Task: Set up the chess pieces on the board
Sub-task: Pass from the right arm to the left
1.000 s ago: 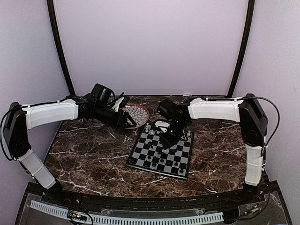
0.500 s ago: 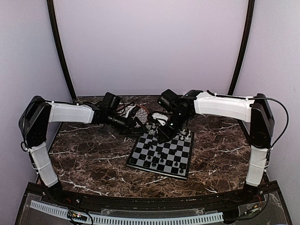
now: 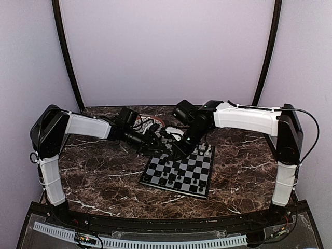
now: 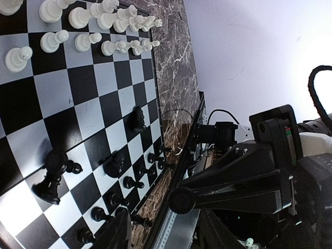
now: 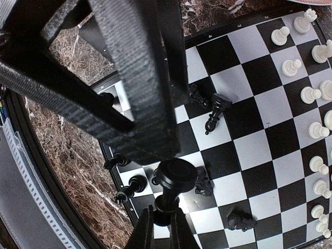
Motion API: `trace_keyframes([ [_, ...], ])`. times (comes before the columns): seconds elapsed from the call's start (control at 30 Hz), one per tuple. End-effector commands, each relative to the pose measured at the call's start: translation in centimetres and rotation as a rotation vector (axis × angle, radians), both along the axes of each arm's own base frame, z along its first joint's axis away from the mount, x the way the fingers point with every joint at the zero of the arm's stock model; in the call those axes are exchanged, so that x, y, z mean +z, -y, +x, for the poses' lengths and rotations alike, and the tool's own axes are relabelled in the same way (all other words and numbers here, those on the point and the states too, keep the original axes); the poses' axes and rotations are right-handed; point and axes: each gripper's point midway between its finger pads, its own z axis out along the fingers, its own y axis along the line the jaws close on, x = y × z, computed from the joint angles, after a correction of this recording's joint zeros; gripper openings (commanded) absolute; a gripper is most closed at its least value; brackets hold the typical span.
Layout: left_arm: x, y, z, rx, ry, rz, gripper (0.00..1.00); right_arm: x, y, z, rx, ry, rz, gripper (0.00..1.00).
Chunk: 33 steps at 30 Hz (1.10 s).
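The board (image 3: 181,174) lies right of the table's middle. In the left wrist view the board (image 4: 88,114) has white pieces (image 4: 78,15) in two rows at one end and black pieces (image 4: 52,174) scattered at the other, some fallen. My right gripper (image 3: 177,151) hangs over the board's left side. In its own view it (image 5: 162,228) is shut on a black piece (image 5: 175,189). My left gripper (image 3: 165,148) is beside it, open (image 4: 166,233), with that piece's round base (image 4: 181,201) just beyond its fingertips and not touching them.
The brown-rimmed plate (image 3: 158,123) is mostly hidden behind both arms at the back. The left gripper's finger (image 5: 140,78) crosses the right wrist view above the board (image 5: 259,145). Brown marble table (image 3: 98,171) spreads left of the board.
My left gripper has swung from over the plate down to the board's far-left corner, next to the right gripper. The right gripper has shifted slightly left, still holding the black piece.
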Motion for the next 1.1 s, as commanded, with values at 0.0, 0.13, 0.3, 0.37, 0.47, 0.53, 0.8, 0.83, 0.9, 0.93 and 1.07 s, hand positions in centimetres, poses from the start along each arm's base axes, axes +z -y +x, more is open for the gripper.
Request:
trace_keyframes([
  [0.0,2.2,1.0,-0.4,-0.048,0.005,-0.075,0.46,2.3,-1.2,-0.4,0.041,0.041,0.064,0.04],
  [0.13,1.8,1.3,-0.5,-0.058,-0.017,-0.07,0.44,2.2,-1.4,-0.2,0.043,0.048,0.059,0.04],
  [0.3,1.7,1.7,-0.9,-0.077,-0.031,-0.076,0.41,2.3,-1.8,0.2,0.038,0.067,0.06,0.04],
  [0.37,1.7,1.8,-0.9,-0.081,-0.033,-0.079,0.4,2.5,-2.0,0.4,0.037,0.072,0.065,0.04],
  [0.47,1.8,1.9,-1.0,-0.087,-0.036,-0.084,0.37,2.5,-2.2,0.5,0.038,0.07,0.065,0.04],
  [0.53,1.8,2.0,-1.1,-0.092,-0.039,-0.09,0.33,2.4,-2.2,0.5,0.039,0.067,0.063,0.04],
  [0.8,2.4,2.1,-1.1,-0.1,-0.042,-0.111,0.17,2.6,-1.5,0.7,0.022,0.089,0.044,0.07],
  [0.83,2.8,2.1,-1.0,-0.101,-0.035,-0.118,0.16,3.0,-1.3,1.1,0.005,0.105,0.045,0.11],
  [0.9,4.0,2.1,-0.4,-0.088,-0.004,-0.133,0.15,4.3,-0.8,2.2,-0.049,0.138,0.078,0.21],
  [0.93,5.4,1.9,0.4,-0.072,0.026,-0.15,0.15,5.5,-0.5,2.9,-0.09,0.153,0.118,0.25],
  [1.07,9.6,-0.1,4.7,0.089,0.125,-0.189,0.14,10.1,0.8,5.9,-0.283,0.123,0.392,0.39],
])
